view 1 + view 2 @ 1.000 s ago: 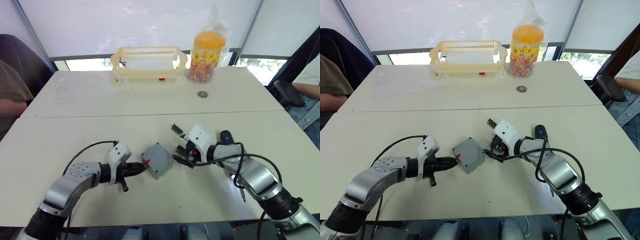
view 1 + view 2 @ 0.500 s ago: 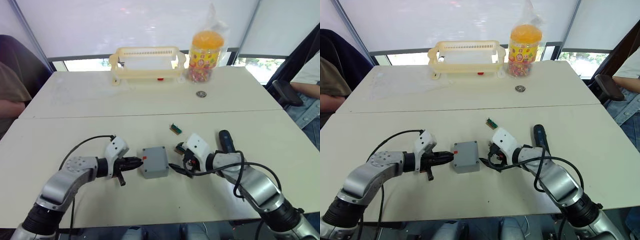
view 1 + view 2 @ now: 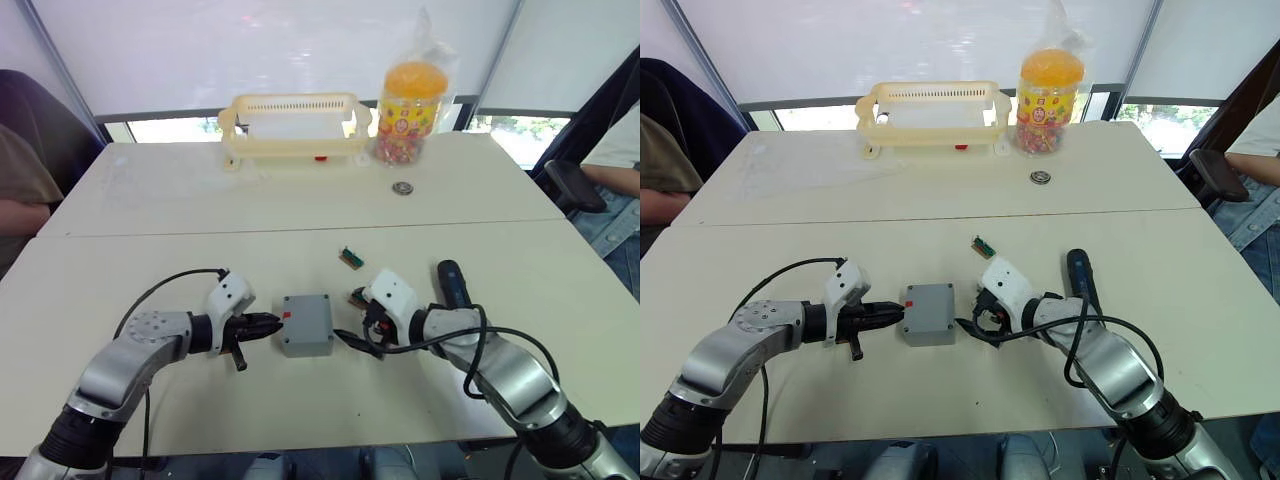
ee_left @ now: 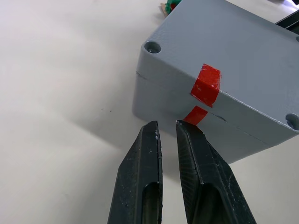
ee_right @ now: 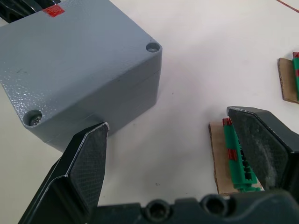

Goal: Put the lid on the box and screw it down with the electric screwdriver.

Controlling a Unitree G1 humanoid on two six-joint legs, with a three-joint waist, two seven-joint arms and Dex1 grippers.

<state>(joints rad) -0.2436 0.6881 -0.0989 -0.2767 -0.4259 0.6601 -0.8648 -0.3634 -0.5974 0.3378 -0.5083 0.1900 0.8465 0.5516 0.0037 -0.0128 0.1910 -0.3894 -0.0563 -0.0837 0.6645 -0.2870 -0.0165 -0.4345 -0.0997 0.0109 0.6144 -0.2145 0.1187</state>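
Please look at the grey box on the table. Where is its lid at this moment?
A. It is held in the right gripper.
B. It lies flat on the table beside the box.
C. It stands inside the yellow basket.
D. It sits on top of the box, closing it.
D: the lid sits on top of the box, with only a thin seam between them and the red mark lined up across it.

My arms are silver-grey metal with black joints, white wrist housings and looping black cables (my fingers [image 4: 142, 186] are black, tapered and grooved).
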